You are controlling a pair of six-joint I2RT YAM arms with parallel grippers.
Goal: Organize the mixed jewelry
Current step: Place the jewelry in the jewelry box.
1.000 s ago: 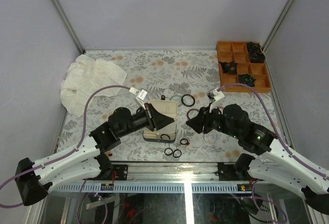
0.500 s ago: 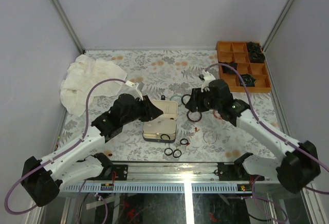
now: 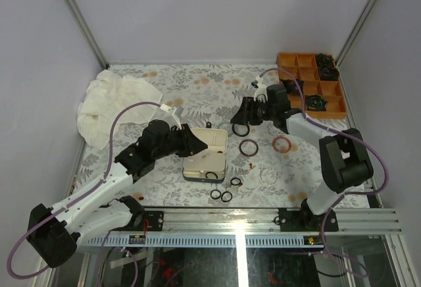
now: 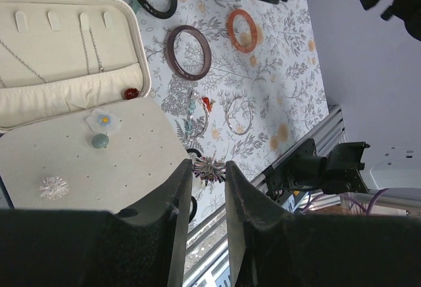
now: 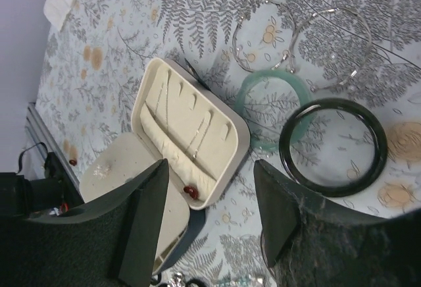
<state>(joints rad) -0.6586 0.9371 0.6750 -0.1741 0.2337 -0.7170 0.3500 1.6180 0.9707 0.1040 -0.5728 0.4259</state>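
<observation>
left hand (image 4: 208, 168): fingers almost together, narrow gap, a spiky silvery piece of jewelry in it, at the 9 o'clock edge of the open cream-lined dark-shelled hinged case (image 3: 209, 147). right hand (image 5: 210, 168): fingers wide apart, empty, over the large glossy black bangle (image 3: 241, 130) at 1 o'clock of the case; a pale jade-green bangle (image 5: 270, 109) touches that one. Remaining mixed jewelry lies loose on the grey floral-print table (image 3: 197, 89): dark brown bangle (image 3: 248, 147) and translucent orange bangle (image 3: 282, 144) at 3 o'clock of the case, thin clear hoop (image 3: 268, 175) at 4 o'clock, small black rings (image 3: 226, 197) at 5 o'clock, tiny red bits (image 3: 252, 165) between them.
</observation>
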